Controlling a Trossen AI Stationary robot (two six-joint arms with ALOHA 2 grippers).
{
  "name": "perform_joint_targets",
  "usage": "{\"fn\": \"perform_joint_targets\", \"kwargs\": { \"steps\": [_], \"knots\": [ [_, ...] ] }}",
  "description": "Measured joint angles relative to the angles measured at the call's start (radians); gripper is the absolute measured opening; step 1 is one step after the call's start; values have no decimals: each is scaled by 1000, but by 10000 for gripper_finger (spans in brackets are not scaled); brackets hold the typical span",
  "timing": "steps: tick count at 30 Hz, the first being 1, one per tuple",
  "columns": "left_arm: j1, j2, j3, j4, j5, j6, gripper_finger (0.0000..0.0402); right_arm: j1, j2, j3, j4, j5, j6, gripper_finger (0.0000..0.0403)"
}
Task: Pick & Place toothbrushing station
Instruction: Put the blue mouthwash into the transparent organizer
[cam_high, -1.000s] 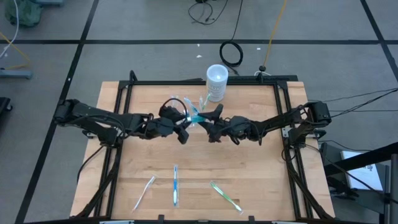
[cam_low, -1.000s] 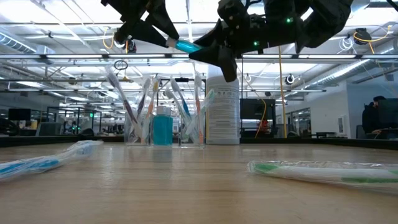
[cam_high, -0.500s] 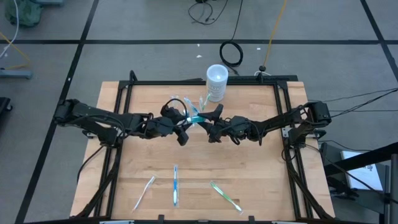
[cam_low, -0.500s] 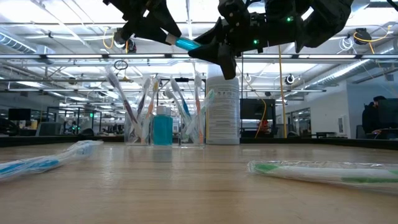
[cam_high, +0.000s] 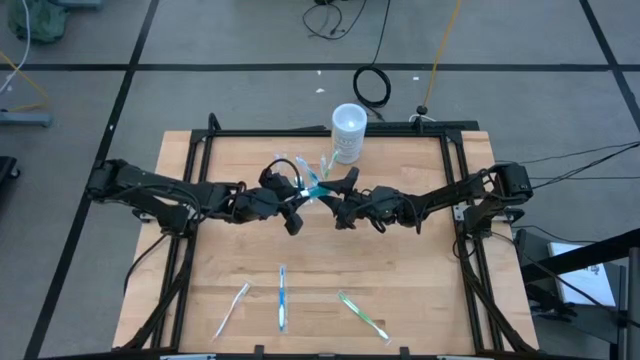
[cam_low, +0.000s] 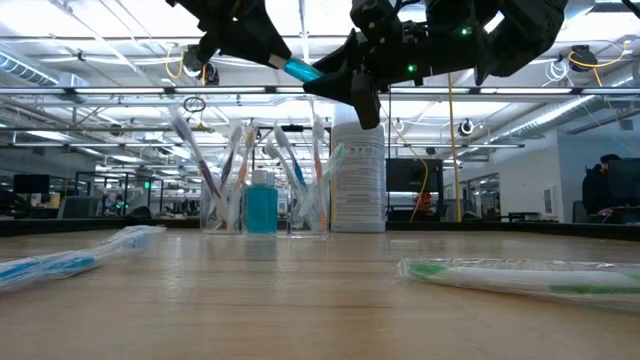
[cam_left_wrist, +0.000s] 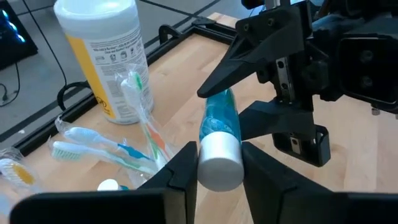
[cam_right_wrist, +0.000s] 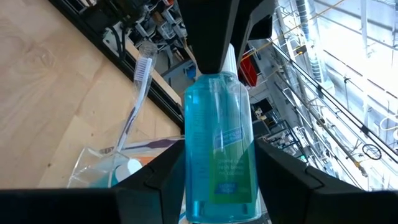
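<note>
The toothbrushing station (cam_high: 296, 168) is a clear plastic tray standing on the table's far middle. It holds several toothbrushes and something blue (cam_low: 261, 205). A small blue see-through bottle (cam_high: 316, 190) with a white cap hangs in the air just near of it, between my two grippers. My left gripper (cam_left_wrist: 219, 169) is shut on the cap end. My right gripper (cam_right_wrist: 219, 186) is shut on the other end. In the low view the bottle (cam_low: 301, 71) shows high above the table. My left gripper pinches the bottle's white cap (cam_left_wrist: 217, 163) between its two fingers, coming level from the table's left, along the bottle. The bottle is lifted clear and lies almost level. My right gripper pinches the bottle's blue body near its base (cam_right_wrist: 217, 180) between its two fingers, coming level from the table's right, along the bottle. In the left wrist view its fingers (cam_left_wrist: 261, 43) stand on either side of the far end of the bottle.
A tall white cylindrical container (cam_high: 348, 128) stands right of the station at the far edge. Three wrapped toothbrushes lie near the front edge: one on the left (cam_high: 233, 308), one in the middle (cam_high: 282, 298) and one on the right (cam_high: 362, 315). A dark metal frame (cam_high: 330, 131) runs around the table.
</note>
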Motion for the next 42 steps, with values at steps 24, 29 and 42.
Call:
{"fn": "perform_joint_targets", "kwargs": {
  "steps": [24, 29, 42],
  "knots": [
    [-6, 1, 50, -144, 16, -5, 90, 198, -206, 2, -305, 110, 73, 235],
    [27, 5, 212, -383, 100, -33, 90, 257, -310, 2, -464, 224, 197, 229],
    [230, 189, 362, -738, 349, -26, 90, 275, -377, 1, -658, 239, 398, 224]
  ]
}}
